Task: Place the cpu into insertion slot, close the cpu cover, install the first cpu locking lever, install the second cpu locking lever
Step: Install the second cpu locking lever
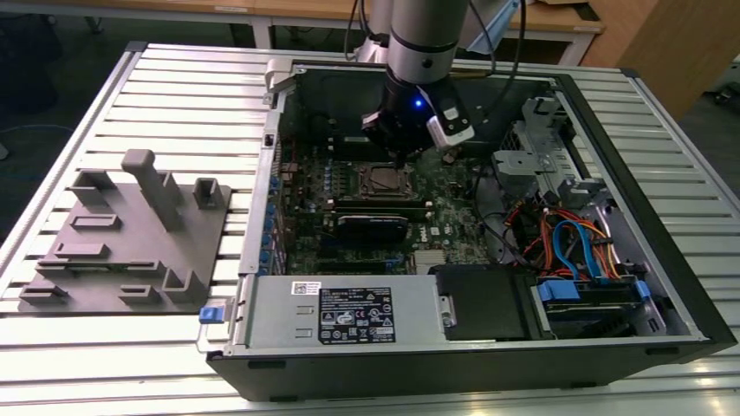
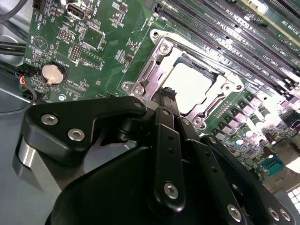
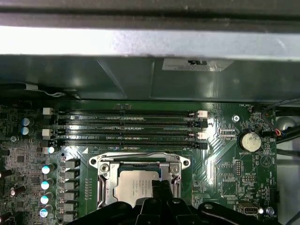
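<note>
The cpu (image 3: 136,185) lies in the insertion slot (image 1: 379,180) on the green motherboard, its dull silvery top (image 2: 190,86) showing in both wrist views. The cpu cover (image 3: 140,163) is folded down flat around the chip, and its silvery frame (image 2: 151,70) borders the chip. My gripper (image 1: 399,160) hangs just above the socket's edge. Its black fingers meet at a narrow tip (image 2: 168,93) that overlaps the near edge of the cover (image 3: 158,185), shut with nothing seen between them. Thin metal locking levers run along the socket's sides; I cannot tell whether they are latched.
The open computer case (image 1: 682,286) surrounds the board. Long memory slots (image 3: 131,126) lie beside the socket, a coin battery (image 3: 249,140) farther off. A black card (image 1: 373,224), cables (image 1: 567,243) and a power supply (image 1: 347,312) sit toward the case front. A grey fixture (image 1: 127,243) stands at the exterior view's left.
</note>
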`<state>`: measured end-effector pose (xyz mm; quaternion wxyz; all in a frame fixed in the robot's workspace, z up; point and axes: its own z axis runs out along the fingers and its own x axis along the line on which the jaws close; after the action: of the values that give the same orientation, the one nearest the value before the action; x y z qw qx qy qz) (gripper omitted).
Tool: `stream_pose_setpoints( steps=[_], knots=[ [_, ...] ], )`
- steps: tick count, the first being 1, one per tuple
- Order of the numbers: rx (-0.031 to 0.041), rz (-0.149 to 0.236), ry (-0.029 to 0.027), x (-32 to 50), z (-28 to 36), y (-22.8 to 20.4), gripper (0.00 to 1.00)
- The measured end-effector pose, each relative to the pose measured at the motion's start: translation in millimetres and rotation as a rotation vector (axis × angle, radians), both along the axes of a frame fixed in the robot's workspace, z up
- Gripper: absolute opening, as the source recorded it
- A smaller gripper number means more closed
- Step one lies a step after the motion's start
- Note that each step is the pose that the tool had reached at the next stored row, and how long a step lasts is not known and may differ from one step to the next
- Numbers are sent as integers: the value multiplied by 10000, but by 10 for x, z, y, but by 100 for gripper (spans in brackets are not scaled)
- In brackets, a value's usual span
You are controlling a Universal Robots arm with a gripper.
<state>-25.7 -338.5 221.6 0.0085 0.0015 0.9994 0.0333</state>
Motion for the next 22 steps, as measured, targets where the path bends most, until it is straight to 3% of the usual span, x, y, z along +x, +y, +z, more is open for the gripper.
stream_pose_setpoints(
  steps=[14,22],
  knots=[
    [-65,-1,-1,0,-4,-148,10],
    [-66,-2,0,0,-4,-150,10]
  ],
)
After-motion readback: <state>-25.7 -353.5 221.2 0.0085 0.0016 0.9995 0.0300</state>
